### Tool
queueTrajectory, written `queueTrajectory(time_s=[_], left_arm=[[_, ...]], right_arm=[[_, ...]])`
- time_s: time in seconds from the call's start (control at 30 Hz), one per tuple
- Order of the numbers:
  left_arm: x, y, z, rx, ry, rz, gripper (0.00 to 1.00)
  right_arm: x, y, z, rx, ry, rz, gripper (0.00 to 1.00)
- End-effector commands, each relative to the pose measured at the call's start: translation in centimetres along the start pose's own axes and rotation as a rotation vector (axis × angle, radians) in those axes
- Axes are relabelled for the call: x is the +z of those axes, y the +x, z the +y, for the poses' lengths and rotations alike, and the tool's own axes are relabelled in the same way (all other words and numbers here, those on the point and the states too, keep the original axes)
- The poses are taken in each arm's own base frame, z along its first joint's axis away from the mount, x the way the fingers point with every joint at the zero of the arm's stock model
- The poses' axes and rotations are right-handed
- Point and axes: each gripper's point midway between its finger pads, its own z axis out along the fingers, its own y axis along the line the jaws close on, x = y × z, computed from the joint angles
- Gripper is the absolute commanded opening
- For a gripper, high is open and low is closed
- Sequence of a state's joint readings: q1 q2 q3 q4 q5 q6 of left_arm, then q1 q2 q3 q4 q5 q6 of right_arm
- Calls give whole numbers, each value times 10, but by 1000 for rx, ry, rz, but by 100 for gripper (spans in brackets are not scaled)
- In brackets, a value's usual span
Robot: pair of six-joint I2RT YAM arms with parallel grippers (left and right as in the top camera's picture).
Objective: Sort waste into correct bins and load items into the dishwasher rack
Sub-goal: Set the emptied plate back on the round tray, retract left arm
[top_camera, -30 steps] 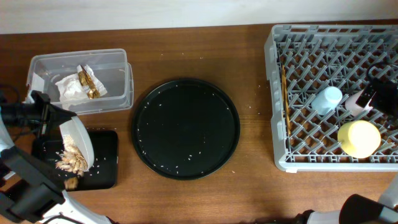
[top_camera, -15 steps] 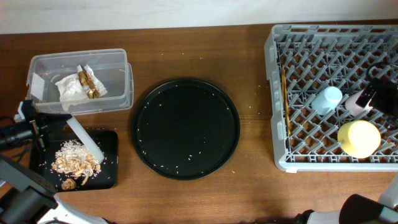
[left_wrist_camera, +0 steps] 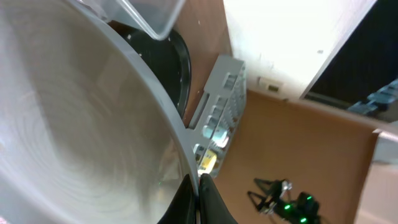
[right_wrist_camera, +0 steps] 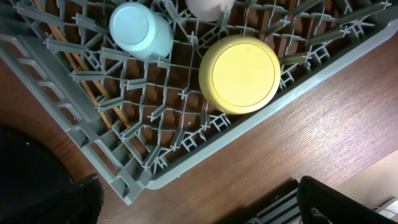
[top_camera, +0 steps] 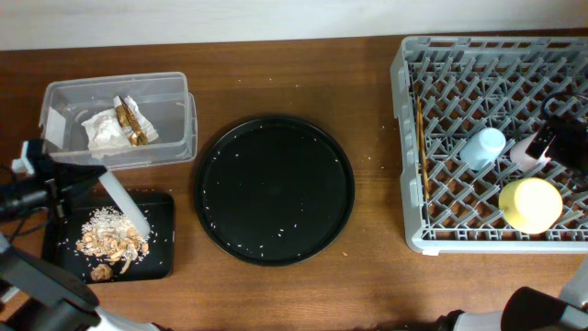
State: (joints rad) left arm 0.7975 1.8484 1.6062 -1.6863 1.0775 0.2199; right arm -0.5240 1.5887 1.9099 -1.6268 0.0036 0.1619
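Observation:
My left gripper (top_camera: 57, 190) is shut on the rim of the pale grey plate (top_camera: 124, 200), held tipped on edge over the flat black tray (top_camera: 162, 241). Beige-brown food scraps (top_camera: 110, 241) lie in that tray. In the left wrist view the plate (left_wrist_camera: 74, 124) fills the left and the fingers (left_wrist_camera: 198, 194) pinch its rim. The clear box (top_camera: 179, 138) holds white and gold wrappers (top_camera: 115, 124). The grey rack (top_camera: 409, 184) holds the chopsticks (top_camera: 422, 147), blue cup (top_camera: 484, 147), pink cup (top_camera: 525, 153) and upturned yellow bowl (top_camera: 530, 204). My right gripper (right_wrist_camera: 199, 205) is open and empty over the rack's right side, near the bowl (right_wrist_camera: 244, 74).
A large round black tray (top_camera: 274, 188) with scattered crumbs sits mid-table between the bins and the rack. A few crumbs dot the wooden table near the rack. The right arm (top_camera: 562, 138) hangs over the rack's right side.
The plate has tipped further onto its edge and the food scraps have slid off it into the flat black tray. My left gripper has shifted a little up and left.

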Motion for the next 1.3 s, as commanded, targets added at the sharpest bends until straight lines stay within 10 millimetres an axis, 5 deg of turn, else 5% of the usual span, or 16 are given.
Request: queueTrajectory(time_s=[0.0, 0.07, 0.23, 0.33, 0.4, 0.57, 0.73, 0.8, 0.87, 0.93, 1.0, 1.13, 1.17, 1.23, 1.27], left_arm=[[17, 34, -36, 132, -24, 44, 1], [43, 60, -54, 217, -41, 134, 1], [170, 162, -78, 509, -183, 506, 1], [234, 167, -54, 665, -601, 285, 1], [253, 177, -56, 762, -689, 174, 2], [276, 176, -40, 878, -877, 6, 2], [313, 176, 17, 861, -1016, 114, 2], [315, 176, 20, 858, -1026, 120, 24], [314, 176, 21, 857, -1026, 121, 59], [311, 177, 18, 855, -1035, 126, 59], [286, 168, -8, 826, -1068, 104, 58], [195, 98, -66, 682, -1098, -122, 56], [179, 86, -67, 642, -1095, -156, 56], [115, 33, -51, 437, -1142, -265, 56], [92, 16, -42, 359, -1157, -301, 70]], right_arm=[[2, 0, -4, 18, 11, 6, 98], [2, 0, -4, 18, 11, 6, 98], [2, 0, -4, 18, 12, 6, 98], [2, 0, -4, 18, 12, 6, 98], [2, 0, -4, 18, 12, 6, 98], [2, 0, -4, 18, 12, 6, 98], [2, 0, -4, 18, 11, 7, 98], [2, 0, -4, 18, 11, 6, 98], [2, 0, -4, 18, 11, 6, 98], [2, 0, -4, 18, 12, 6, 98], [2, 0, -4, 18, 11, 6, 98], [2, 0, -4, 18, 11, 6, 98], [2, 0, -4, 18, 11, 6, 98], [2, 0, -4, 18, 11, 6, 98], [2, 0, -4, 18, 12, 6, 98]])
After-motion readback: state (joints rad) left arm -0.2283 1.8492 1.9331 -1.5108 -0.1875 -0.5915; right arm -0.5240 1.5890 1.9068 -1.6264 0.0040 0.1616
